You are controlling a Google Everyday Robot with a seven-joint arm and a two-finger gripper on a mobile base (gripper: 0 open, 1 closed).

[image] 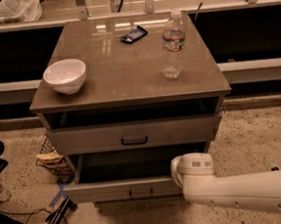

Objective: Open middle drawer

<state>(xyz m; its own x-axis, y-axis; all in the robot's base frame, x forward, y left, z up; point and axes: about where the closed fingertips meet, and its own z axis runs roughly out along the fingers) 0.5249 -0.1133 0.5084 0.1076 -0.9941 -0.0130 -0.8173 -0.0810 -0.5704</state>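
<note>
The top drawer (pixel 132 133) has a flat grey-beige front with a small black bar handle (pixel 134 141) at its centre. A dark open gap lies above it, under the cabinet top. The middle drawer (pixel 122 188) below it is pulled out and shows a dark inside. My white arm reaches in from the bottom right. Its rounded end, where my gripper (pixel 191 168) sits, is by the right end of the middle drawer's front, below and to the right of the top drawer's handle. The arm's end does not touch that handle.
On the cabinet top (pixel 127 76) stand a white bowl (pixel 65 75), a clear water bottle (pixel 172 45) and a dark flat packet (pixel 133 34). A wire basket (pixel 51 158) sits on the floor to the left, beside a black stand with cables (pixel 22 222).
</note>
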